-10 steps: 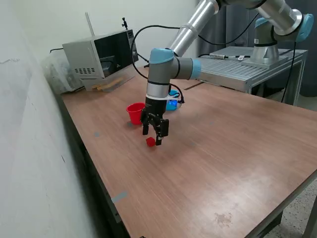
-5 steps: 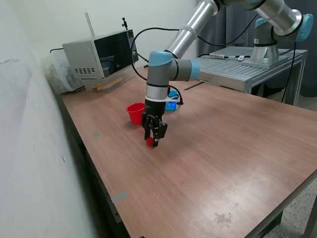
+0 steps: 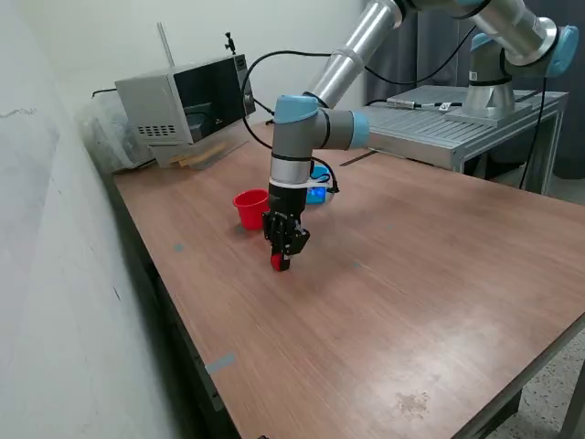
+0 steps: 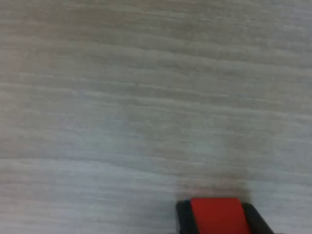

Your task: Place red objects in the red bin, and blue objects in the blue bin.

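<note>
Red cube gripped, not yet binned

The gripper [image 3: 280, 262] is clamped on a red cube [image 4: 215, 217] at the table [image 3: 411, 302], near the red bin [image 3: 249, 208]; the blue bin [image 3: 317, 190] sits behind the arm, contents unclear.

Matt wood-grain tabletop [image 3: 411, 274] with faint streaks, smooth solid red cube [image 4: 216, 216] between dull black jaws, glossy red plastic cup [image 3: 249, 208], brushed silver metal arm [image 3: 352, 50] with light blue caps
</note>
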{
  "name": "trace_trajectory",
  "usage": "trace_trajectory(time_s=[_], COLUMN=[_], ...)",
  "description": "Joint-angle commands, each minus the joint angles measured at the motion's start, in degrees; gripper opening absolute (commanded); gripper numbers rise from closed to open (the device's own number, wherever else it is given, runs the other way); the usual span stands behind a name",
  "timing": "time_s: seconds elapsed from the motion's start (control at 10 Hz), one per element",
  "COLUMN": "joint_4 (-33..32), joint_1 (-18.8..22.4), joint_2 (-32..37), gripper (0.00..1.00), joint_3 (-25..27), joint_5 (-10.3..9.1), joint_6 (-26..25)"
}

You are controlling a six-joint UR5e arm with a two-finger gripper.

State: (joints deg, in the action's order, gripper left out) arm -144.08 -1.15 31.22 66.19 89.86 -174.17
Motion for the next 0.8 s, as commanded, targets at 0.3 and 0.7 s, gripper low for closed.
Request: trace_trajectory(time_s=[0.3, 0.7], joint_4=[3.36, 5.73], joint_1=[-0.60, -8.66], joint_2=[15.15, 20.81], gripper=[0.00, 0.00], joint_3=[6.83, 12.03], joint_5=[0.40, 0.49], joint_6=[3.83, 4.63])
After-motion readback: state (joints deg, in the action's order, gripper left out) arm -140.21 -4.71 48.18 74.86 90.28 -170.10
